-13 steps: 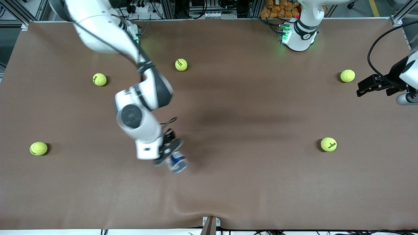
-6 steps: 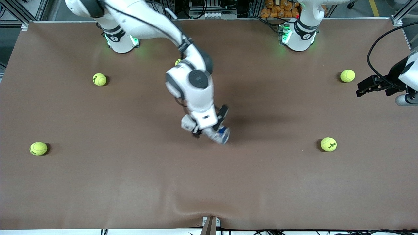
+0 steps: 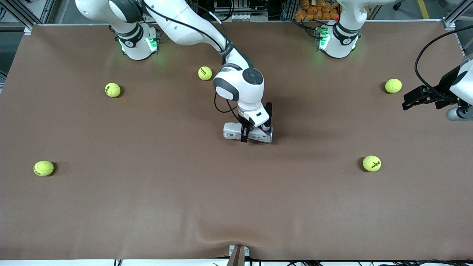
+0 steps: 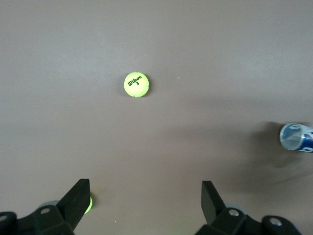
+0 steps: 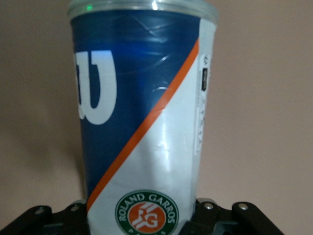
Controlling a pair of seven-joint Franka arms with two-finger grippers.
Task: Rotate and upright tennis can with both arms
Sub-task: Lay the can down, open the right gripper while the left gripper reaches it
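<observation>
The tennis can [image 3: 231, 131] lies level at the middle of the table, its white end toward the right arm's end and its navy end [image 3: 265, 136] toward the left arm's end. I cannot tell whether it rests on the table or hangs just above it. My right gripper [image 3: 246, 133] is shut on its middle. In the right wrist view the can [image 5: 142, 122] fills the picture, with the navy "W" part far from the gripper [image 5: 146, 223]. My left gripper [image 3: 407, 101] waits open and empty over the table's edge at the left arm's end. The left wrist view shows the can [image 4: 297, 137] far off.
Several yellow-green tennis balls lie about the brown table [image 3: 147, 207]: one [image 3: 205, 73] close to the right arm's forearm, one [image 3: 393, 85] by the left gripper, one [image 3: 371, 163] nearer the front camera, others [image 3: 112, 89] [image 3: 43, 168] toward the right arm's end. The left wrist view shows a ball [image 4: 136, 84].
My right arm swung the can away from the front camera to the table's middle and turned it level. The left arm has barely moved.
</observation>
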